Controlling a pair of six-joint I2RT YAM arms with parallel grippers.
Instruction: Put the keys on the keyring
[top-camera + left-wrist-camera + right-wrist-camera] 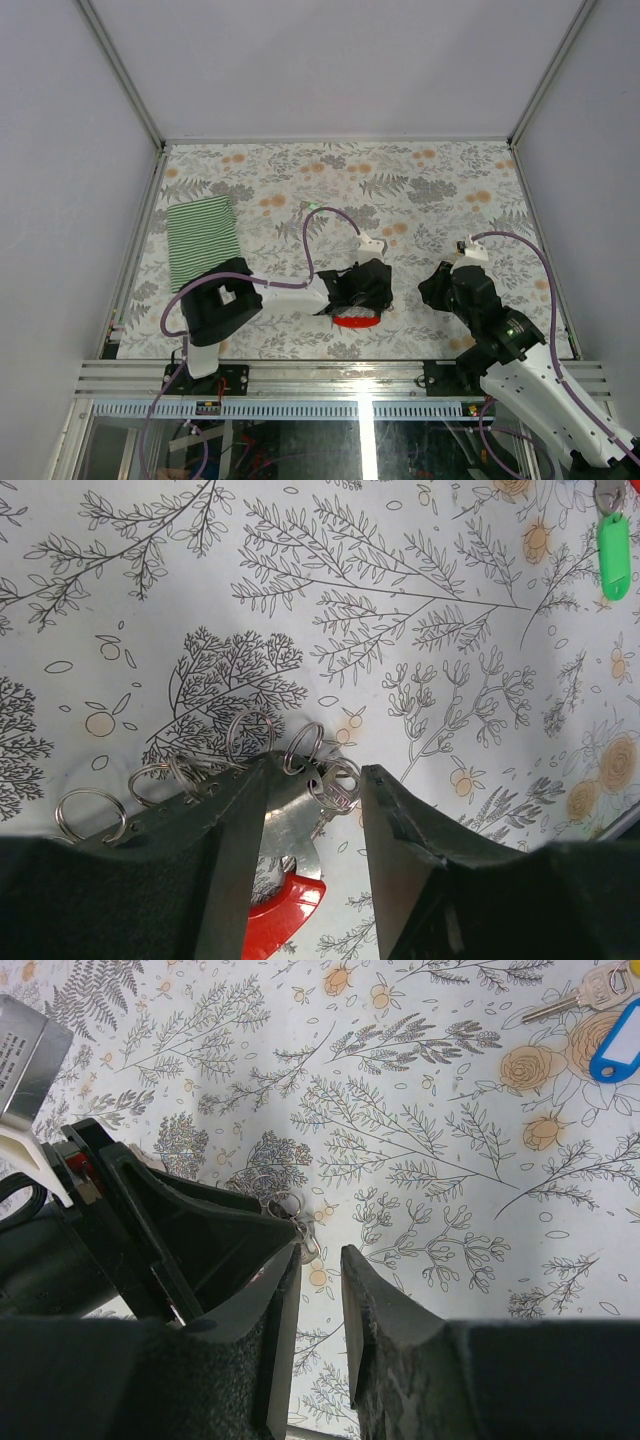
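The keyring (290, 830) is a grey metal strip with several split rings (250, 730) and a red loop (285, 905); the loop also shows in the top view (357, 320). It lies on the table between and under my left gripper's (318, 768) fingers. The jaws stand apart, with a gap between the strip and the right finger. One silver key (335, 792) hangs on a ring. A green-tagged key (614, 555) lies farther off. My right gripper (322, 1252) hovers just beside the left gripper (150, 1230), its jaws slightly apart with nothing between them. A blue-tagged key (620, 1050) lies beyond it.
A green striped cloth (203, 240) lies at the left of the floral table cover (440, 190). Another silver key (590, 995) lies next to the blue-tagged one. Grey walls and metal rails close in the table on three sides.
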